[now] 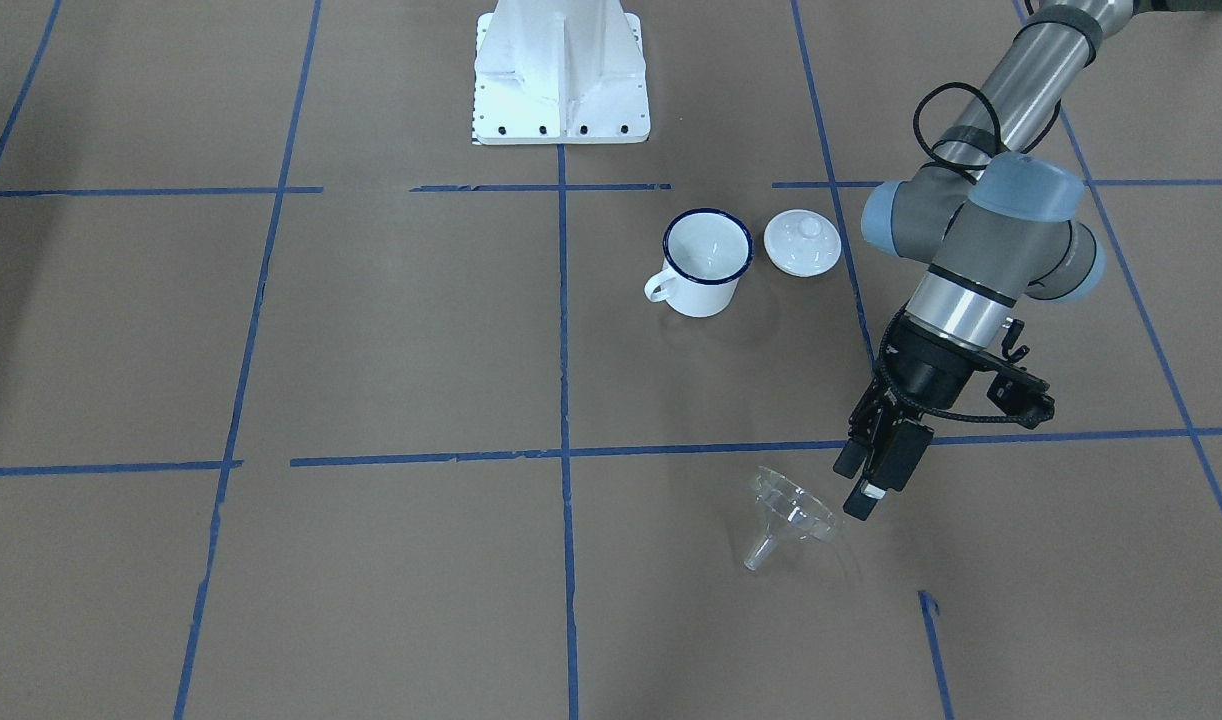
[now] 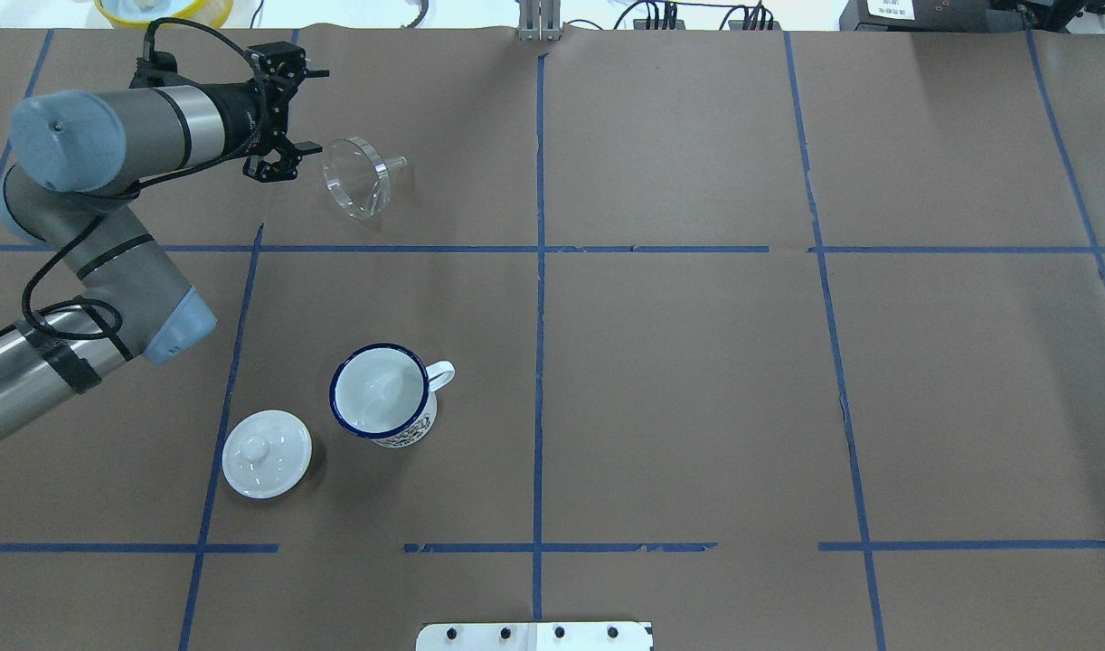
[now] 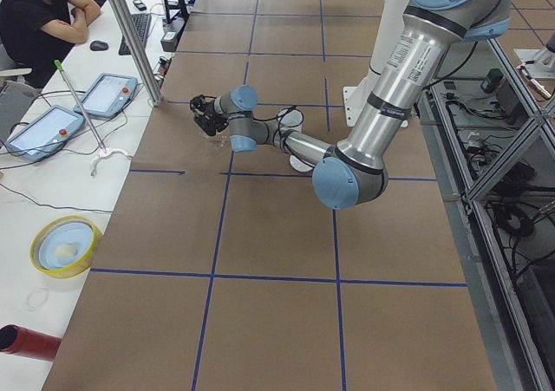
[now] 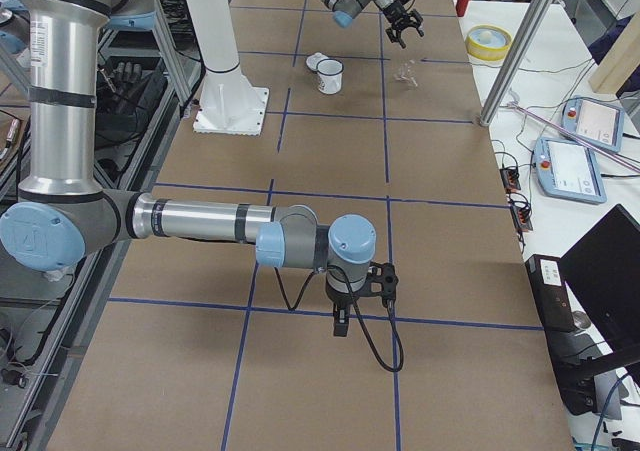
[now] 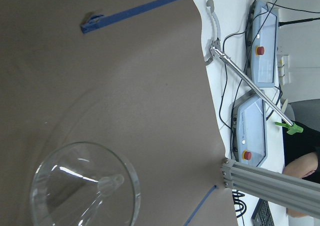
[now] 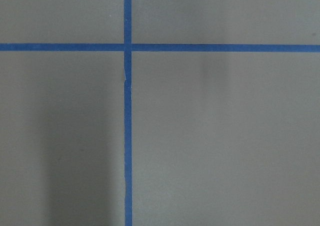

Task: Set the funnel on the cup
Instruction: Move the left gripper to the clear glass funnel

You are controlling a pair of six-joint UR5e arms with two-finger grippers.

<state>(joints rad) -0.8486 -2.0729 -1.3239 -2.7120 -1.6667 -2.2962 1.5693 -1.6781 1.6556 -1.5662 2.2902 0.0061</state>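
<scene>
The task is at its very start: nothing has been picked up. The small clear plastic funnel [image 2: 363, 176] lies on its side on the brown paper-covered worktop [image 2: 697, 407], close to the far edge and toward the worktop's left end. Its wide mouth faces the left tool [image 2: 290, 161] and its spout points away from it.

That tool hangs just beside the funnel's rim, apart from it, with its jaws spread and nothing between them. The left wrist view looks straight into the funnel's mouth.

The white enamel mug with a dark blue rim [image 2: 381, 393] stands upright and empty, well apart from the funnel, about midway between the far and near edges in the left half. A round white knobbed lid [image 2: 266, 454] sits just beside it.

The right arm's tool shows only in the right-end side view, with its jaws open and empty.

Left to do, as I judge it: grasp the funnel, carry it over, turn it spout-down and seat it in the mug.
</scene>
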